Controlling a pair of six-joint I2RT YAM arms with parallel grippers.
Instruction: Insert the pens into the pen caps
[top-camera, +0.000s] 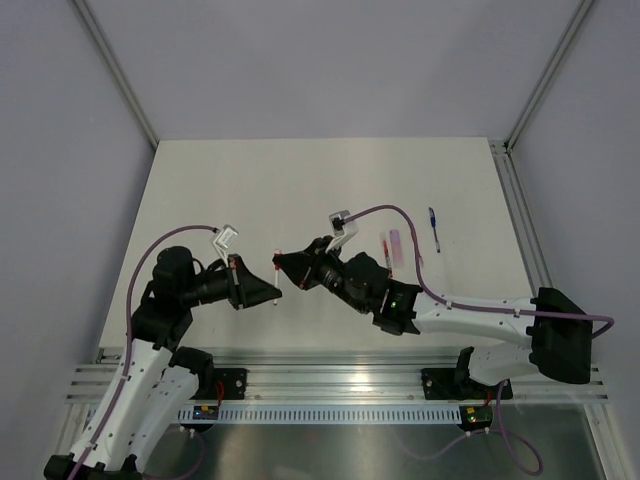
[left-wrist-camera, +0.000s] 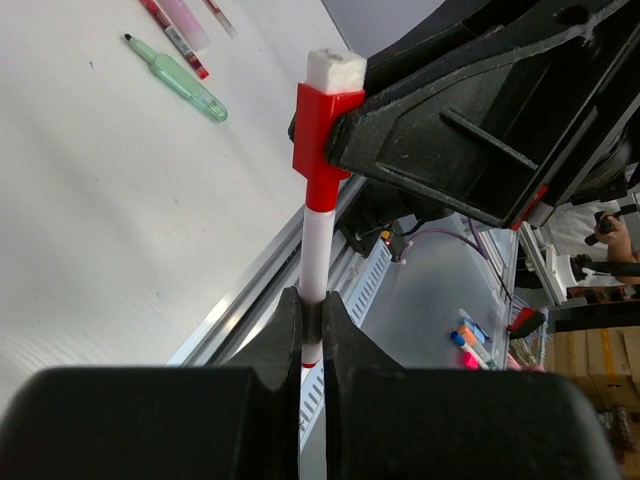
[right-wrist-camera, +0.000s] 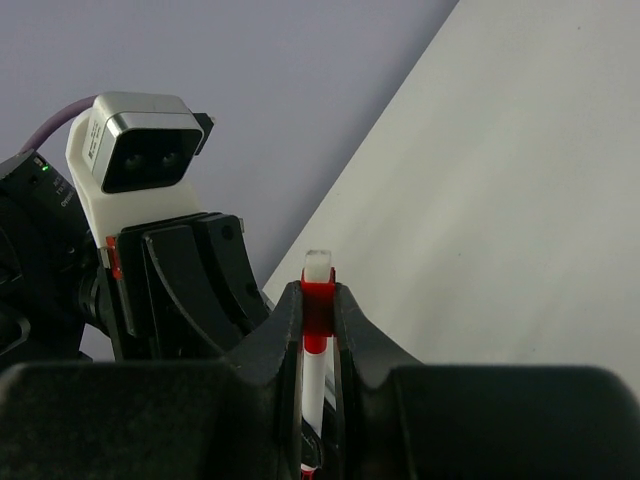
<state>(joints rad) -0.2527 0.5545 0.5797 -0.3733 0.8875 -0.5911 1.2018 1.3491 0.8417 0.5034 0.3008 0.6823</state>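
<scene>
The left gripper (left-wrist-camera: 311, 335) clenched on one red-and-white pen (left-wrist-camera: 313, 240) — the right gripper (right-wrist-camera: 318, 305) pinching one red cap (right-wrist-camera: 318, 293).
The pen runs crosswise to the left jaws, its far end in the cap. Only the left wrist view shows one pale green pen (left-wrist-camera: 185, 82) lying on the table (left-wrist-camera: 100, 250); only the top view shows one blue pen (top-camera: 434, 228) — both well apart from the two grippers.
</scene>
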